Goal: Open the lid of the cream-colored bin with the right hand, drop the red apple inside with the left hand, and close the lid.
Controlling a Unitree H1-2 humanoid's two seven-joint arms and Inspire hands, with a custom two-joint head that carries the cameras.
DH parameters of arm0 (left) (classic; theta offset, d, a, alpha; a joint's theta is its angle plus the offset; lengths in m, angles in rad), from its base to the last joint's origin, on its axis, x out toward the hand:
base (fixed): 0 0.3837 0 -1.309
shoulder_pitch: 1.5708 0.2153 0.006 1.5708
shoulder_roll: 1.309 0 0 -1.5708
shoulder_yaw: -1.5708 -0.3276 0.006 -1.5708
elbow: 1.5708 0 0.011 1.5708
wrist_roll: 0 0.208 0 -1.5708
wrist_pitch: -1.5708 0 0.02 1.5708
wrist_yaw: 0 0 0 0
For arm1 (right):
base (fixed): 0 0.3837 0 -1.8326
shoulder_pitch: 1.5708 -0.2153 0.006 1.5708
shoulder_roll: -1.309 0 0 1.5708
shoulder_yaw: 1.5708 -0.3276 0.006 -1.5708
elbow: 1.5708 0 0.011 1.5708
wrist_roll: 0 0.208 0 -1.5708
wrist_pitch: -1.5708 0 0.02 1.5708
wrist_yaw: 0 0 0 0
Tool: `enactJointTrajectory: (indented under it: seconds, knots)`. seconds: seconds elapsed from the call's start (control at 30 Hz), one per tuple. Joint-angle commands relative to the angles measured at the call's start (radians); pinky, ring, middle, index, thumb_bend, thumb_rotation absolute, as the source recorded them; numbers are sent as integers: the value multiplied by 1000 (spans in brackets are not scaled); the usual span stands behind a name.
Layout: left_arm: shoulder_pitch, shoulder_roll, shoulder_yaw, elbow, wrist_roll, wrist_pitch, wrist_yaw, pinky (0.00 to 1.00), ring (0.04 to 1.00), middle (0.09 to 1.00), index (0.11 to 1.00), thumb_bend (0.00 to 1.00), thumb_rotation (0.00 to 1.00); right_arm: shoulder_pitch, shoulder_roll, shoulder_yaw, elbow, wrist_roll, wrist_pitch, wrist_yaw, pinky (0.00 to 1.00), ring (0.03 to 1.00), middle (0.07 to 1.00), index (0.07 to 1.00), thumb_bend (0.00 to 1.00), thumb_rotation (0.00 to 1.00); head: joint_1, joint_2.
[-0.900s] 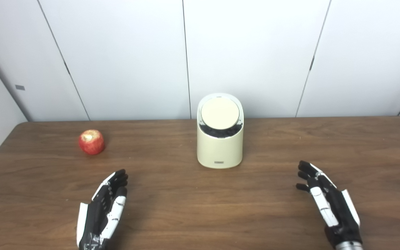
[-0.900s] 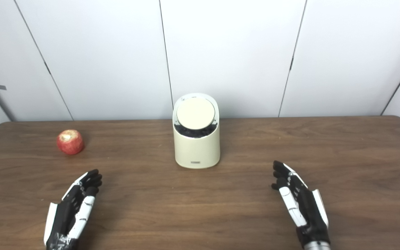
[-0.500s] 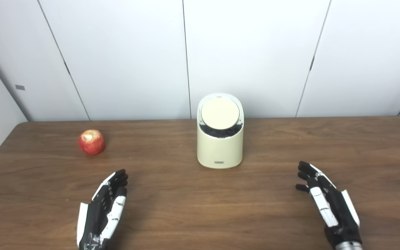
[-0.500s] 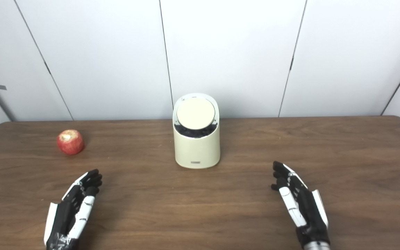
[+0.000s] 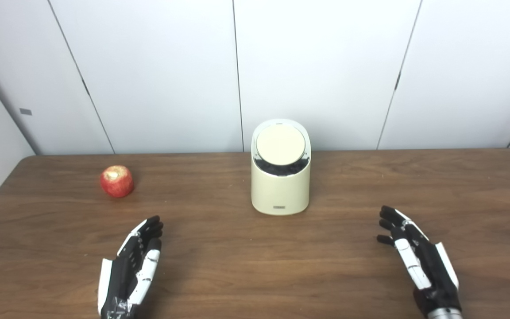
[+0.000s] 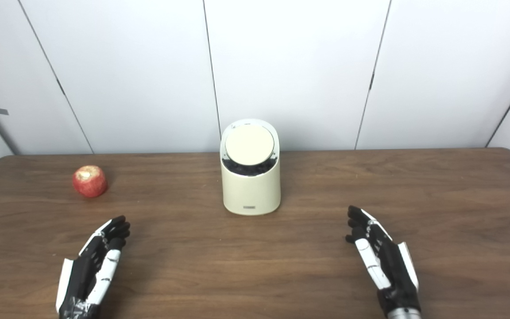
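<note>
A brown wooden table (image 5: 255,274) stands against a wall of plain white panels (image 5: 317,66), seen from above and in front. Near the middle of the table, toward the far edge, a cream-colored bin (image 5: 280,186) stands upright, with its round lid (image 5: 280,144) closed and tilted to face the viewer above a dark band. A red apple (image 5: 117,180), with a pale patch on top, lies on the table well to the left of the bin. The left hand (image 5: 131,270) rests low over the near left part of the table, its fingers stretched out and holding nothing; the apple lies farther back and slightly to the left of it, well apart from its fingertips. The right hand (image 5: 419,261) sits low over the near right part of the table, also extended and empty, with its fingers slightly spread. The bin stands farther back and to the left of this hand, well apart from it.
</note>
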Motion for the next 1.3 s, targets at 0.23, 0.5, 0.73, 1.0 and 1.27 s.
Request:
enactJointTrajectory:
  seconds: [0.23,0.5,0.73,1.0,1.27]
  knots:
    - [13,-11,-11,105,7,-41,7,831,817,816,843,431,671,-84,-12,16,-30,-77,61,-23,680,817,852,837,632,579,5,-22]
    - [17,-15,-12,106,-4,-49,2,838,818,822,845,428,676,-219,-16,53,-54,-179,175,-35,743,818,843,834,780,546,7,-24]
    - [21,-15,-15,99,8,-45,4,841,819,825,850,429,692,-327,-18,70,-32,-209,202,-40,767,826,847,839,822,469,9,-23]
    - [24,-21,-15,92,16,-38,6,826,814,817,847,425,674,-461,-17,93,3,-244,222,-37,753,836,850,841,828,455,6,-23]
    - [22,-22,-16,96,23,-37,7,832,823,825,851,427,685,-601,-11,125,48,-281,271,-38,774,847,858,827,847,445,11,-24]
